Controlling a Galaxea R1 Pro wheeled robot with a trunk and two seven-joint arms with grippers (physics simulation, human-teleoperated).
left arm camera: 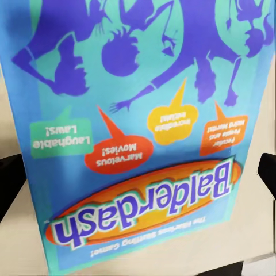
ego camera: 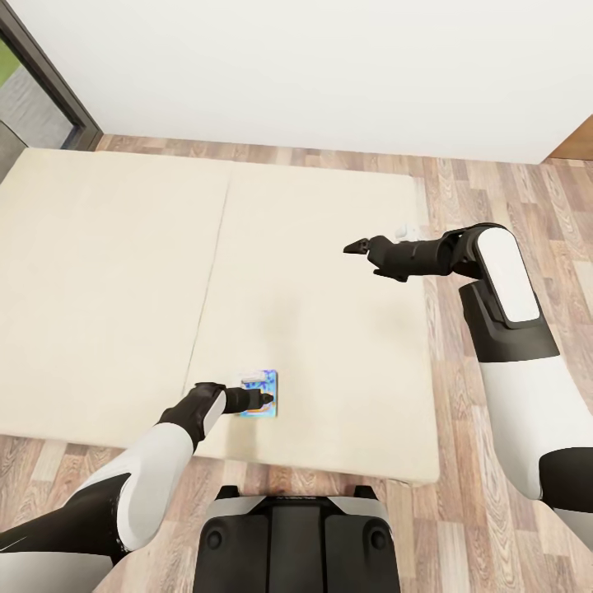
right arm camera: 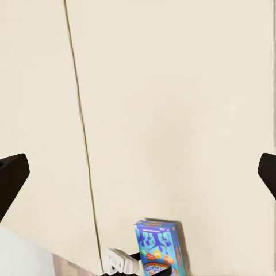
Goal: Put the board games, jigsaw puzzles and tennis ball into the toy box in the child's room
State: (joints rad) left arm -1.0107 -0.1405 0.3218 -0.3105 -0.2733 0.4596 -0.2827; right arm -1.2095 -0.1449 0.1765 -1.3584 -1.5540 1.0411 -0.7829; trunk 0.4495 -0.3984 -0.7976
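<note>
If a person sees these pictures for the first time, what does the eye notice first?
The small blue board game stands out on the wide beige bed, near its front edge, with the left gripper right over it. The right gripper hangs open above bare mattress, further back.

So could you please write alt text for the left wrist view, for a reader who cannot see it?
A blue Balderdash board game box, printed with purple figures and coloured speech bubbles, lies close under the camera on the beige bed. Dark fingertips of the left gripper flank it on either side.
</note>
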